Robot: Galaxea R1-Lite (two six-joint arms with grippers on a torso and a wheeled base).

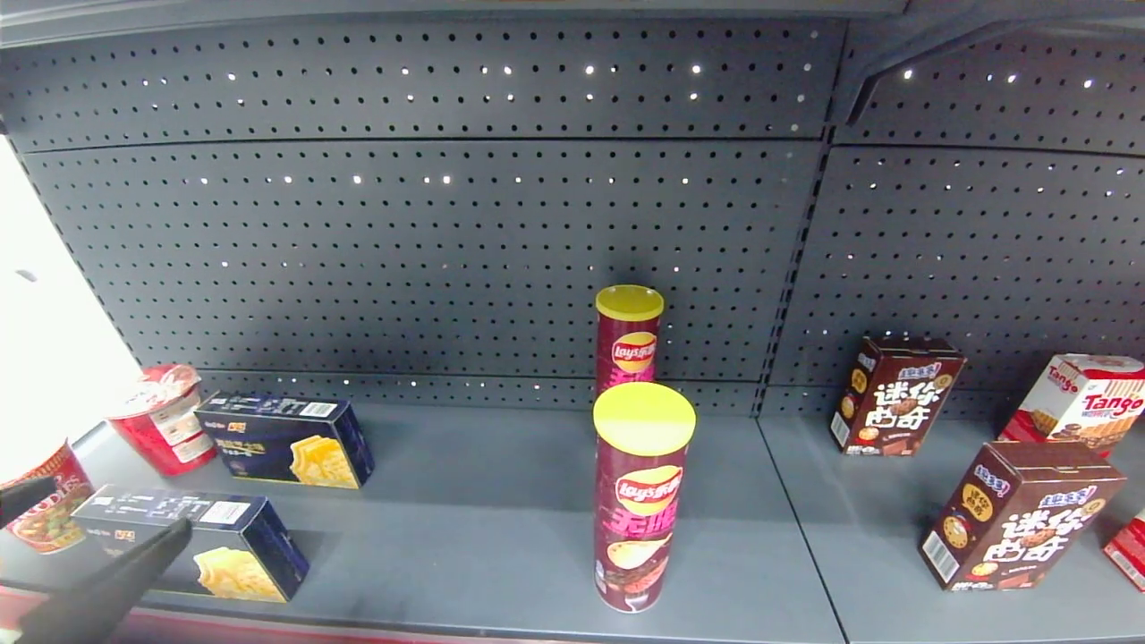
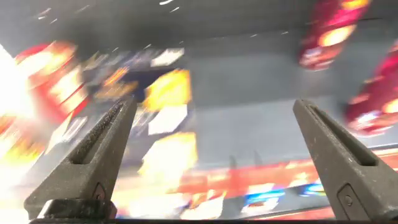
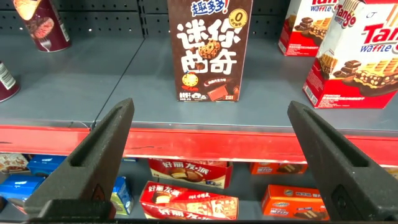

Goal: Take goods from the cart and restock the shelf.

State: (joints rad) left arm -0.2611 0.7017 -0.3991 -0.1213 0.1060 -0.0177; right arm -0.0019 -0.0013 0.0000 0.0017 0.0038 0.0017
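Observation:
Two maroon chip cans with yellow lids stand mid-shelf, one near the front (image 1: 642,501) and one behind it (image 1: 629,340). At the shelf's front left corner my left gripper (image 1: 121,505) is open, just in front of a dark blue cracker box (image 1: 201,541). The left wrist view is blurred and has nothing between the open fingers (image 2: 102,149). My right gripper (image 3: 211,106) is open and holds nothing. It sits in front of the shelf's red front edge (image 3: 211,142), facing a brown cookie box (image 3: 208,50).
A second blue box (image 1: 291,440) and red cup noodles (image 1: 165,429) stand at the left. Brown cookie boxes (image 1: 1020,514) and wafer boxes (image 1: 1087,398) fill the right bay. The lower shelf holds red snack packs (image 3: 186,202). Bare shelf floor (image 1: 474,501) lies left of the cans.

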